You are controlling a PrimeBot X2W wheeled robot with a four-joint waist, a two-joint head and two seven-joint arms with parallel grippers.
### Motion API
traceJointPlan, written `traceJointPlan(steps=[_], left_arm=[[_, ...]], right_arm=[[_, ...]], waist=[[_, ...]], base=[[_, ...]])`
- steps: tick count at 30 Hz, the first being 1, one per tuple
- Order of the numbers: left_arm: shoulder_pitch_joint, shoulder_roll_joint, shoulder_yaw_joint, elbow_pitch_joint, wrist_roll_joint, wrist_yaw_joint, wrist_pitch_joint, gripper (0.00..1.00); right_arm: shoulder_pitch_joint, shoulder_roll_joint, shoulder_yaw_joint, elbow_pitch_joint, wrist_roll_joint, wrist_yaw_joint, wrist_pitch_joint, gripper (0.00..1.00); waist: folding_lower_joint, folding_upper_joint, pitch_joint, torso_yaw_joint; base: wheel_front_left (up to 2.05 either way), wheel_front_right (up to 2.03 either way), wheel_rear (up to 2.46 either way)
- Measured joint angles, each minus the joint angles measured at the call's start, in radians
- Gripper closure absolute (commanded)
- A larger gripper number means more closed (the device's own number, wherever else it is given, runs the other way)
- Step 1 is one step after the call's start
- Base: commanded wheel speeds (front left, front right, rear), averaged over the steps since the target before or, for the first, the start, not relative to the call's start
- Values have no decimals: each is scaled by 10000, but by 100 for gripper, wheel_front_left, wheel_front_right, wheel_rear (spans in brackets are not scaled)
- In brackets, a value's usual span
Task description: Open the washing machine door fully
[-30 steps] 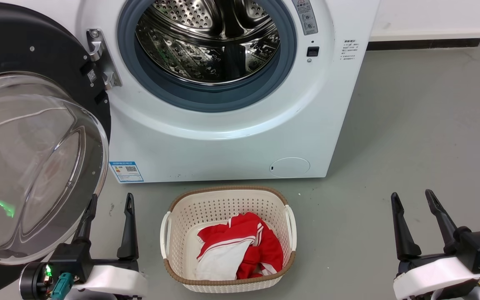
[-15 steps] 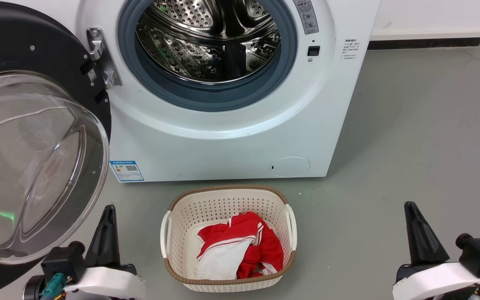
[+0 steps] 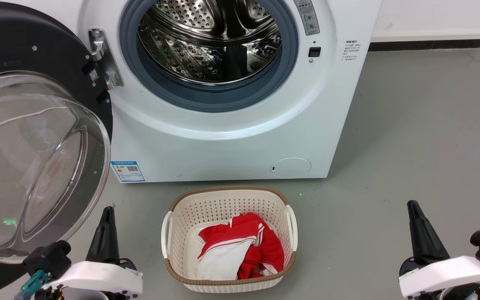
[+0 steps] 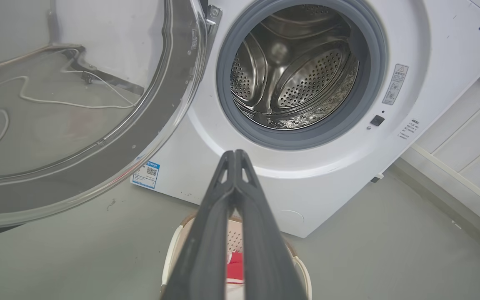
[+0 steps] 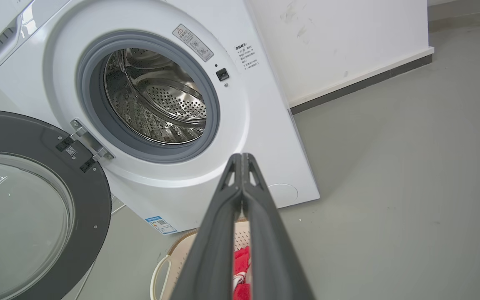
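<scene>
We see one big white washing machine [image 3: 231, 137] on the far side of the grey floor [image 3: 411, 125]. It has one shiny steel drum [image 3: 211, 41] full of little holes and one grey-blue rubber ring [image 3: 223, 98] around it. It has one door [image 3: 23, 46], round and black with one clear glass bowl [image 3: 27, 166] in the middle. The door is swung out wide on the left side of the machine, and the bowl bulges toward us. Near us sits one cream basket [image 3: 227, 192] with one bundle of red and white cloth [image 3: 240, 250] inside. We count two grippers. The left gripper [image 3: 107, 209] is near us on the left, and its two dark fingers are pressed together with nothing between them. The door's glass bowl is just beside it, to its left and a bit farther away, and the fingers do not touch it. The right gripper [image 3: 411, 203] is near us on the right, fingers pressed together too and holding nothing, well apart from the door. Low on the machine we see one small blue sticker [image 3: 127, 171] and one round cover [image 3: 291, 167].
</scene>
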Motion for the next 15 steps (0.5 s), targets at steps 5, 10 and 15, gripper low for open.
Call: traceJointPlan(steps=[5,10,15], left_arm=[[-45,-36,36,67,-821,-75,182,100],[-96,-63,82,144,-1597,-134,387,100],[-179,-92,132,232,-2345,-163,583,100]], right_arm=[[-128,-33,-4,117,897,0,119,100],[-160,-52,-10,242,1714,0,221,100],[-264,-73,-23,349,2468,-2,341,100]], waist=[[0,0,-12,12],[0,0,-25,24],[0,0,-37,35]], base=[[0,0,0],[0,0,0],[0,0,0]])
